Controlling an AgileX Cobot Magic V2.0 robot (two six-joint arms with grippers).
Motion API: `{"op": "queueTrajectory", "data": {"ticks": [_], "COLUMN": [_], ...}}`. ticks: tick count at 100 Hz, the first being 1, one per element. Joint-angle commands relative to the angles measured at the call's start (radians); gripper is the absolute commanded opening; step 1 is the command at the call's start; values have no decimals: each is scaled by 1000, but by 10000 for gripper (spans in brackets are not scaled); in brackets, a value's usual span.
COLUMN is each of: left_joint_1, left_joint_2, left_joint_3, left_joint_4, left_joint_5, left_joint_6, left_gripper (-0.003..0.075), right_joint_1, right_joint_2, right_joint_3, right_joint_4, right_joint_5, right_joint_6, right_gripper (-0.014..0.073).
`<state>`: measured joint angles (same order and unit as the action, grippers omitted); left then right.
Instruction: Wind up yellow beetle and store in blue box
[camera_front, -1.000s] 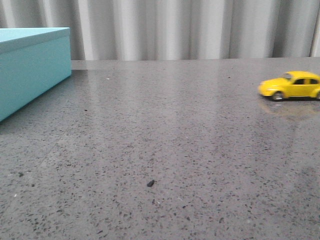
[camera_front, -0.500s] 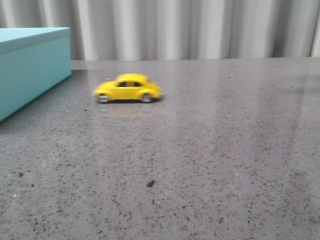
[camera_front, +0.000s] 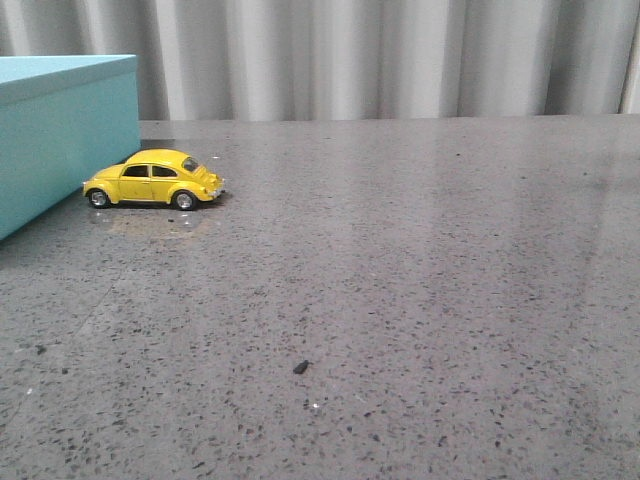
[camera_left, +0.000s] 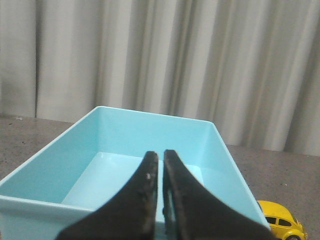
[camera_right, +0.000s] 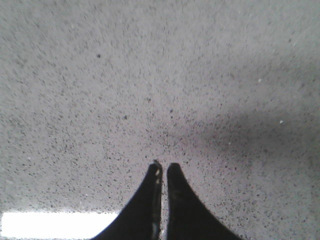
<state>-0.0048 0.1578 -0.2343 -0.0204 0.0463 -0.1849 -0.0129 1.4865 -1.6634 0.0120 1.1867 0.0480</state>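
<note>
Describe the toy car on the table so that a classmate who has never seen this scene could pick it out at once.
Start at the big turquoise blue box at the left of the grey speckled table. Close by its right side, on the tabletop and not inside it, sits the yellow beetle. It is the only glossy yellow thing there: a rounded little car with dark windows and silver-hubbed wheels.

Large light turquoise-blue rectangular box (camera_front: 62, 135): cut by the left edge in the front view; its inside cannot be seen there.
Small glossy yellow toy car (camera_left: 282, 225): in the left wrist view only its upper part shows, the rest is cut by the picture edge.
Nose of the car to the box: touching or just beside, cannot tell.
Both arms: not visible in the front view.
</note>
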Motion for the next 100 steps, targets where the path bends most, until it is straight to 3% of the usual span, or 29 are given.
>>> {"op": "queueTrajectory", "data": {"ticks": [1,34,72,100], "left_joint_1": [-8,-8,-13,-13], "left_joint_2": [20,63,259,422], "left_joint_3": [-36,-74,-204,-348], "left_joint_4": [2,45,45,46], "left_joint_5": [-66,-59,-59,-46], "left_joint_6": [-12,-3,-3,-3], "left_gripper": [-21,-21,-21,-21], "right_joint_1": [0,0,0,0], "right_joint_2": [-96,-358,-742,-1008], "right_joint_3": [-9,212,592,775], "right_joint_4": [0,2,8,8], "right_joint_5": [-75,-215,-356,-450], "right_joint_6": [-16,-16,-16,-16], "right_gripper": [-61,-61,-61,-61]}}
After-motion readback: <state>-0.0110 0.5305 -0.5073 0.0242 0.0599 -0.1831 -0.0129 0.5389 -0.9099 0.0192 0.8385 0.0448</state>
